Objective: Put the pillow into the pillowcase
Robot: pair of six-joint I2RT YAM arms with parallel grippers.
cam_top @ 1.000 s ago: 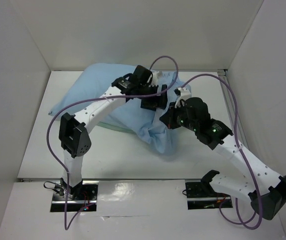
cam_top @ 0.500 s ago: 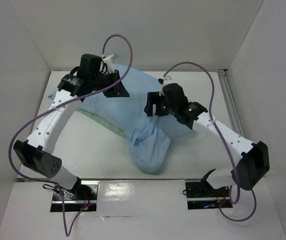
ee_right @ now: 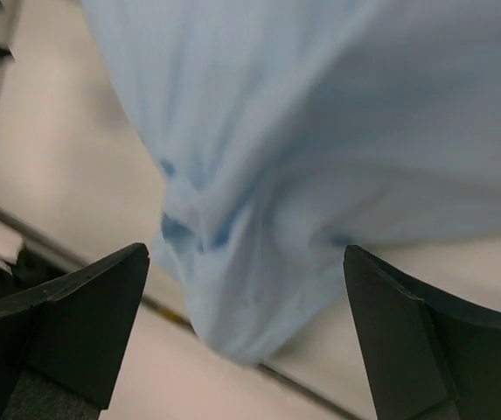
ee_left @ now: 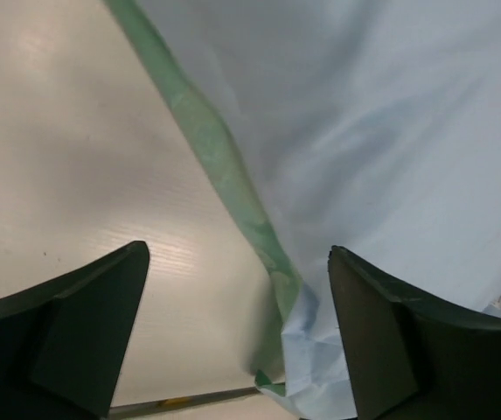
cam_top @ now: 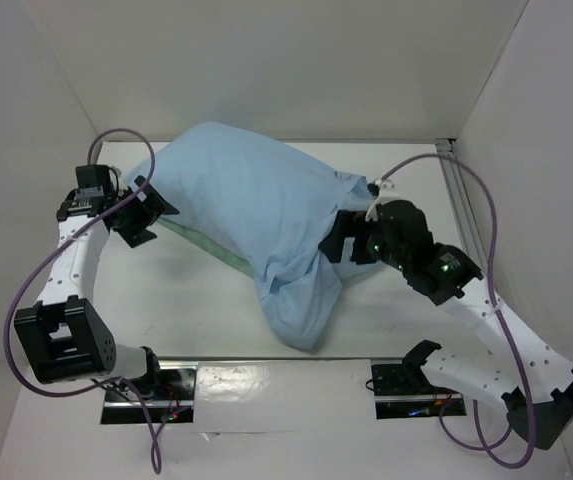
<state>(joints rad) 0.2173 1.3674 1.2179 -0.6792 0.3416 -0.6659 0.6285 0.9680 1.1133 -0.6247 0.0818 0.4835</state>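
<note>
The light blue pillowcase [cam_top: 256, 200] lies bulging across the back of the table, with a limp tail [cam_top: 301, 310] trailing toward the front. A sea-green edge [cam_top: 206, 245] shows along its underside. No white pillow is visible; it is hidden. My left gripper [cam_top: 149, 215] stands open at the case's left end. In the left wrist view the left gripper [ee_left: 237, 254] has the green edge [ee_left: 215, 149] running between its wide-set fingers, which do not touch it. My right gripper [cam_top: 338, 235] is open at the case's right side. The right gripper [ee_right: 246, 254] faces bunched blue cloth [ee_right: 259, 289] and holds nothing.
White walls close the table [cam_top: 206, 310] at the back and both sides. A metal rail [cam_top: 461, 210] runs along the right edge. Purple cables loop over both arms. The arm bases [cam_top: 266, 385] sit on a shiny strip at the front edge.
The left arm swung from the back of the case to its left end, gripper open again. The right gripper opened and stayed at the case's right side. The pillowcase now lies spread and fuller.
</note>
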